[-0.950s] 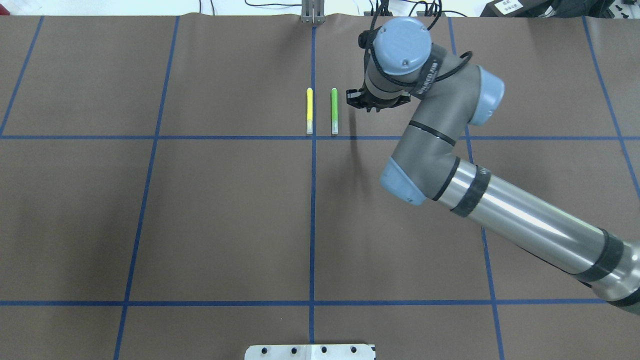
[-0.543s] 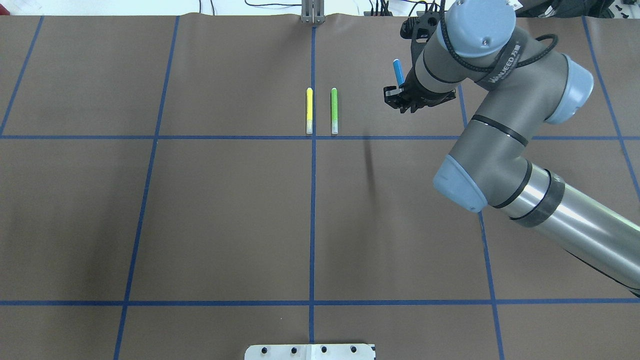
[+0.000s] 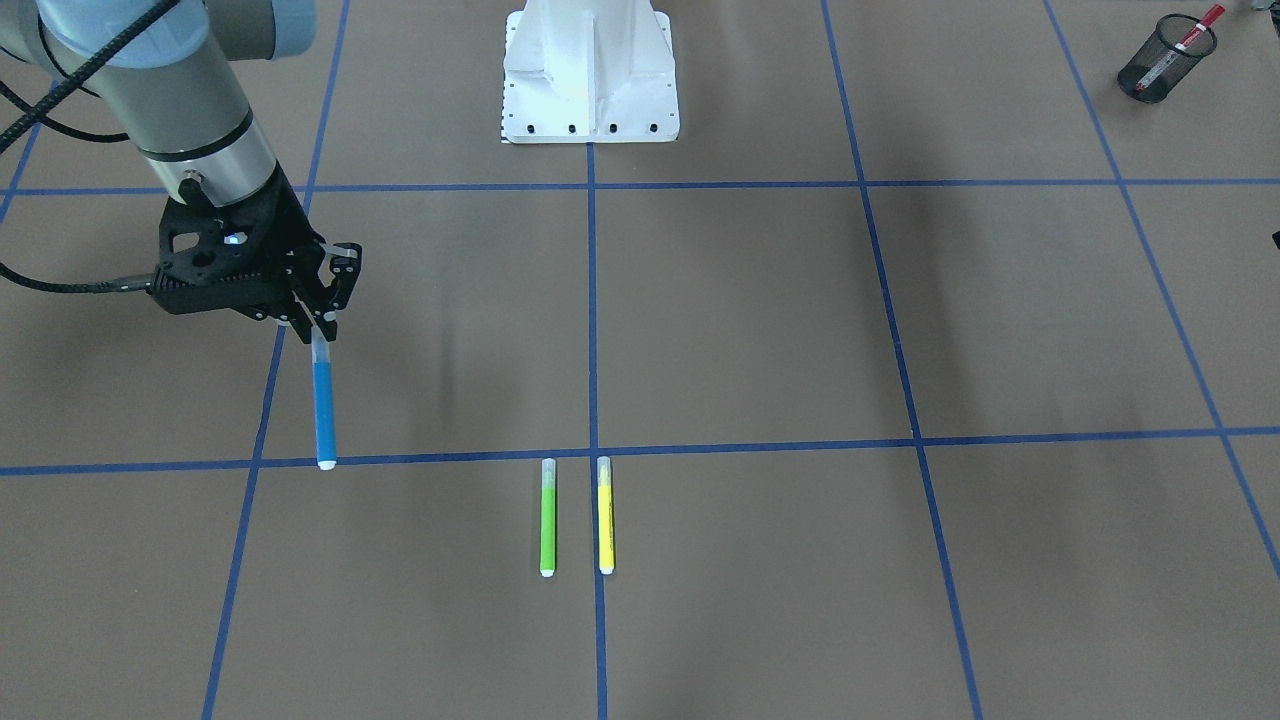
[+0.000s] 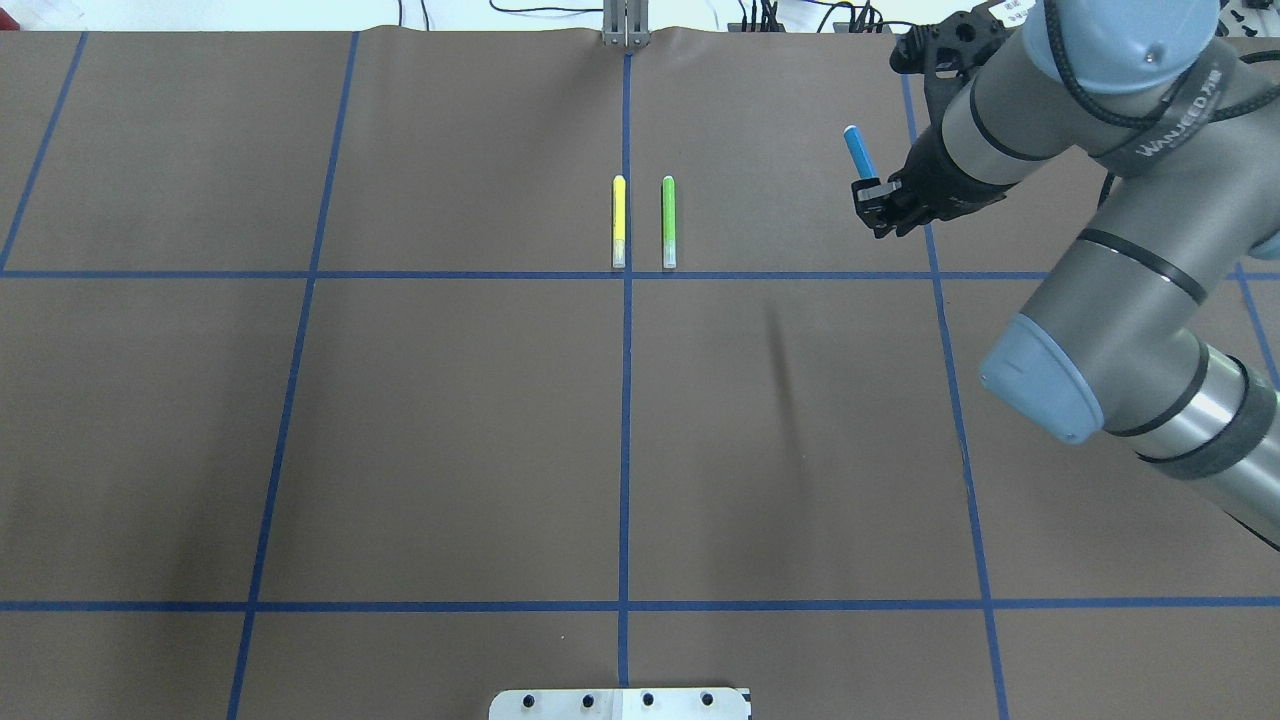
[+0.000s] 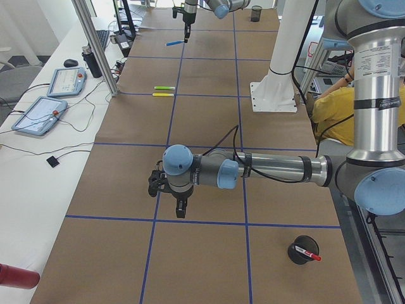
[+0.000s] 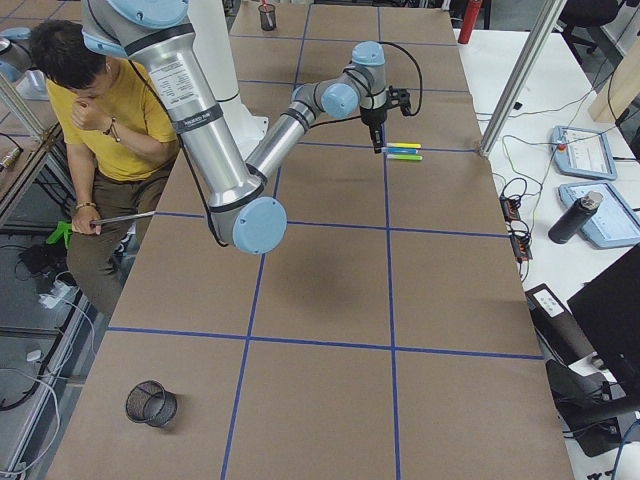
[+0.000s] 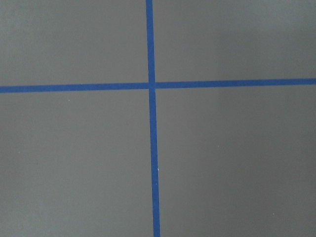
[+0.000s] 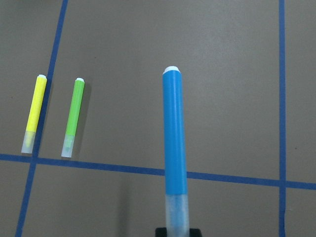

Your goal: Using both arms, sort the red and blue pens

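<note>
One blue pen [image 3: 323,405] is pinched at its clear cap by the right gripper [image 3: 316,328], held above the table [image 3: 760,320]; left gripper [image 5: 180,209] spread cannot be told.

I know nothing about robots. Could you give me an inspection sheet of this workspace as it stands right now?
Surface: brown table covering marked with a blue tape grid.
Job's things: blue pen lifted off the table, held by its clear cap; red pen stands in a black mesh cup at the left arm's side.
Clutter: green marker and yellow marker lie side by side, not touching.
Grippers: right gripper shut on the blue pen; left gripper hangs over the table, open or shut cannot tell.
Cables: black cable at the right wrist.
Surroundings: seated person in a yellow shirt; tablets on a side bench.
</note>
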Tool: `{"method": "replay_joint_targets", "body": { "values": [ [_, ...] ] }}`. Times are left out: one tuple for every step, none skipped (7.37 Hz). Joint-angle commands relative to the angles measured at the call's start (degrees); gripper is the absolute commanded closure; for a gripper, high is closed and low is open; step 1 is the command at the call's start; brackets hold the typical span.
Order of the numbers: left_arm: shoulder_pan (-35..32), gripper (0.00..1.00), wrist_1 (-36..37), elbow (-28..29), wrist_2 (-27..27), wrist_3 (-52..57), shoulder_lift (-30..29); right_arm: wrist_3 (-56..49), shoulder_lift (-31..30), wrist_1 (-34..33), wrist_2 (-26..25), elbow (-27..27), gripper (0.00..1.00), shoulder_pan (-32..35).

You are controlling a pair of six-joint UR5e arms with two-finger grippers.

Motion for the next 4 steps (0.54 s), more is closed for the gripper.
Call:
{"method": "replay_joint_targets", "body": {
  "values": [
    [-0.07,0.0,2.29,-1.37,0.4,0.01,1.37,-2.04,-5.76,0.02,1.9,4.46,1.0,1.35],
    [-0.07,0.0,2.29,-0.85,0.83,-0.08,1.55,-7.36,-9.44,0.02,5.48,6.3,1.0,3.36],
    [-0.07,0.0,2.29,-0.93,0.75,-0.08,1.46,-12.11,-14.44,0.02,7.08,8.58,1.0,5.56],
    [-0.07,0.0,2.29,-1.28,0.75,-0.08,1.55,-19.03,-20.67,0.28,7.18,10.6,1.0,7.15]
  ]
}}
